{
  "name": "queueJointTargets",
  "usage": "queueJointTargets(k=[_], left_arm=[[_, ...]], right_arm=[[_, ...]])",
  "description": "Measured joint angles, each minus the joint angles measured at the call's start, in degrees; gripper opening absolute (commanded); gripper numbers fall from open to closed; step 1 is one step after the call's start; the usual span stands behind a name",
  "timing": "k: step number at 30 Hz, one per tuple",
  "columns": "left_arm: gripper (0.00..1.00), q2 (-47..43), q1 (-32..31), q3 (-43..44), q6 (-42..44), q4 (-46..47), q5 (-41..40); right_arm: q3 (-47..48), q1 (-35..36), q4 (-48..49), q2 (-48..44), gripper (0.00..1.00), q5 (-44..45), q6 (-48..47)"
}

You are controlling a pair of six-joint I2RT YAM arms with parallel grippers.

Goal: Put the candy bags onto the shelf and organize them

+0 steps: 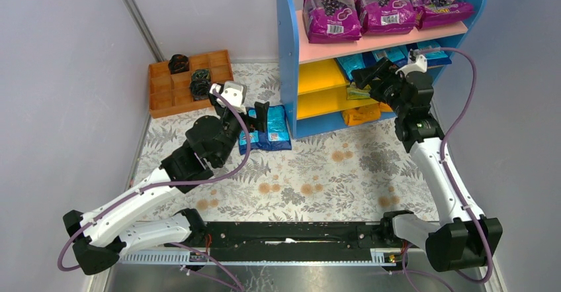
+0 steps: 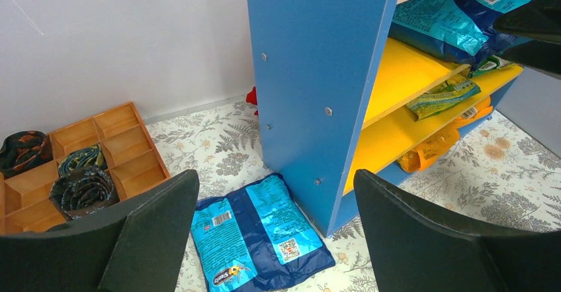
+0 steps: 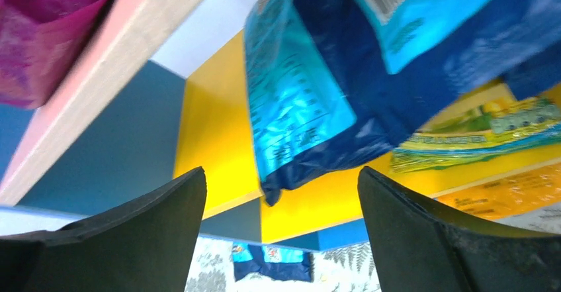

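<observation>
The shelf [image 1: 288, 67] stands at the back right, with blue sides, a pink top board and yellow boards [image 2: 413, 73]. A shiny blue candy bag [image 1: 270, 130] lies flat on the table against the shelf's left panel; it also shows in the left wrist view [image 2: 258, 232]. My left gripper [image 1: 259, 121] is open high above and left of it, empty. Blue bags [image 3: 331, 73] lie on the upper yellow board, a green-yellow bag [image 3: 476, 133] and orange bags [image 1: 361, 114] lower down. My right gripper [image 1: 368, 75] is open and empty at the shelf's front.
Three purple grape-print bags [image 1: 384, 6] lie on the pink top board. An orange compartmented tray [image 1: 167, 93] with dark rolled items stands at the back left. Walls close in on the left, back and right. The floral table cover [image 1: 317, 166] spreads in front of the shelf.
</observation>
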Motion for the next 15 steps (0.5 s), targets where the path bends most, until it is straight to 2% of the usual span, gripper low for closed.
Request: queueJointTargets(k=[3, 9, 15], left_arm=[[0.91, 0.0, 0.0, 0.0, 0.0, 0.0, 0.02], [0.91, 0.02, 0.0, 0.0, 0.0, 0.0, -0.02], [0.91, 0.33, 0.0, 0.0, 0.0, 0.02, -0.02]], right_arm=[[1.11, 0.0, -0.48, 0.04, 0.75, -4.2, -0.26], [2.12, -0.02, -0.39, 2.84, 0.65, -8.57, 0.5], [2.12, -0.04, 0.02, 6.36, 0.38, -10.08, 1.92]])
